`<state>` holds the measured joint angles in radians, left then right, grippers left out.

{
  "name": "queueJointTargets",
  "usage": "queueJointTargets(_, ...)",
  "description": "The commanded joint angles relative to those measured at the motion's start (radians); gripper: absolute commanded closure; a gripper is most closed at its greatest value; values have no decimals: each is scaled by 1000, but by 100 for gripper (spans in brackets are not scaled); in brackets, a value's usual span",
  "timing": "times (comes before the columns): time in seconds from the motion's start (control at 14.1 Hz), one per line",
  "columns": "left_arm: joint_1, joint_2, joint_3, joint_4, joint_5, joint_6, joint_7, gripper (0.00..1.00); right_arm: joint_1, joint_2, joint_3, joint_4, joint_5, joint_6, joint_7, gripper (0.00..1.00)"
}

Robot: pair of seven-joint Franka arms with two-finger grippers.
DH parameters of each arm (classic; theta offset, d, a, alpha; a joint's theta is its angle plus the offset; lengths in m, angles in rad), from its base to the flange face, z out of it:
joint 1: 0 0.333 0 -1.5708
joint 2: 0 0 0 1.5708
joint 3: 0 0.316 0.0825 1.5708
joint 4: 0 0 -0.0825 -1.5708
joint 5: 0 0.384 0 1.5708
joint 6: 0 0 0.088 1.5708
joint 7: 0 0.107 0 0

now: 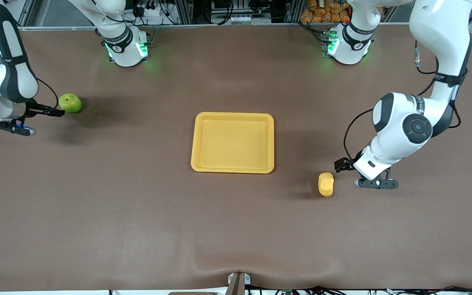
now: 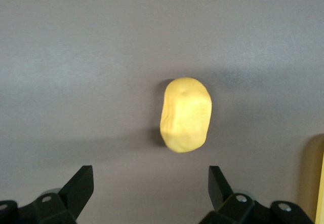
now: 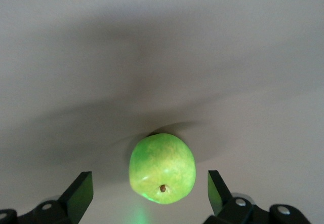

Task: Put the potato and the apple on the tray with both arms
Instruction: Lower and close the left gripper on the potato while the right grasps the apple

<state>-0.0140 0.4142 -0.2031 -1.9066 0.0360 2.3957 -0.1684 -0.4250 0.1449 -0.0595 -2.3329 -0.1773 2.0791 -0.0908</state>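
Tabletop [image 1: 137, 205]: brown, matt, cloth-like covering, smooth apart from slight ripples at the edge nearest the front camera. Tray [image 1: 232, 117]: yellow plastic, smooth, with a dull sheen; potato [image 2: 185, 114]: yellow-orange, matt, faintly dimpled and lumpy; apple [image 3: 162, 168]: yellow-green skin, finely speckled, with a soft gloss. Left tool [image 2: 150, 188] and right tool [image 3: 150, 192]: black fingers, matt, plastic-looking; arm shells white, glossy and smooth, with black bands.

The brown desk [image 1: 137, 213] carries a yellow tray [image 1: 232, 168] at its middle, an apple [image 1: 70, 103] toward the right arm's end, and a potato [image 1: 326, 184] toward the left arm's end.
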Motion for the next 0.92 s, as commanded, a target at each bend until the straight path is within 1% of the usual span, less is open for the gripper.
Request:
queueJointTargets(0.0,-18,58,-1,44,2,42,6,0,-37,-33,17,-83,-33,77,-3,0)
queueJointTargets(0.28,-40,112,-1,70,8,98,6,0,-58,-33,18,-117,-45,87,-3,0)
queueJointTargets(0.57,-49,178,1,73,12,189,10,0,-63,-25,17,-137,-47,128,-3,0)
queueJointTargets(0.78,-50,198,2,75,21,209,15,5,-63,-25,17,-152,-47,141,-1,0)
queueJointTargets(0.85,-50,201,2,75,36,209,15,10,-64,-24,17,-154,-47,151,-1,0)
